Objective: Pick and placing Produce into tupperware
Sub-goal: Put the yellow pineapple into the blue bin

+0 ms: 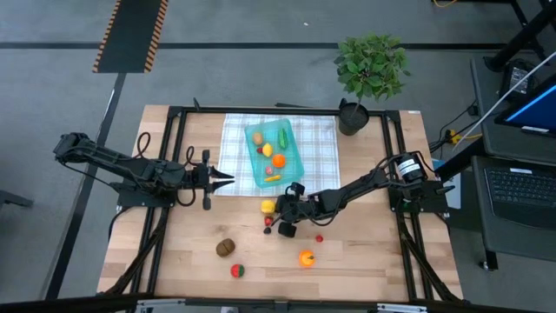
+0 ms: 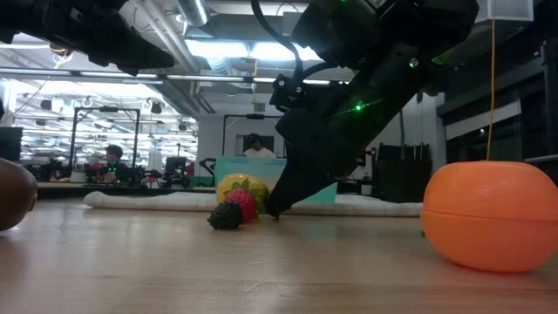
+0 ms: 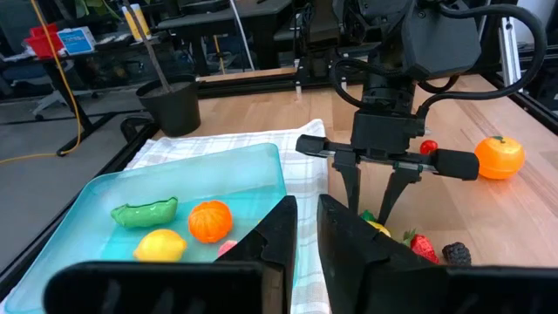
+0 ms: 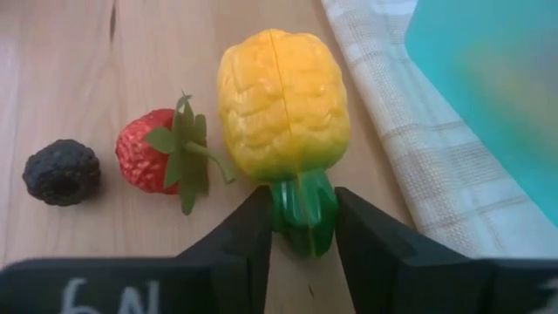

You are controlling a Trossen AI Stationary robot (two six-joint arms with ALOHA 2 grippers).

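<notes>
Nearest the low camera: glossy orange toy fruit (image 2: 493, 214) on the bare wooden table (image 1: 365, 252); a brown rounded piece (image 2: 13, 196) at the opposite edge of that view.

Mid-table: right gripper (image 4: 301, 218) down at the tabletop, its two dark fingers narrowed onto the green leafy stub of a yellow ridged toy fruit (image 4: 281, 105); fruit lies on the wood, beside the cloth edge. Beside it, a red toy strawberry (image 4: 155, 150) and a small black toy berry (image 4: 61, 172).

Beyond: shallow translucent teal rectangular container (image 1: 273, 153) on a white-green checked cloth (image 1: 317, 156), several produce pieces inside.

Left gripper (image 1: 228, 180) hovers by the container's left side, fingers almost together, nothing between them.
</notes>
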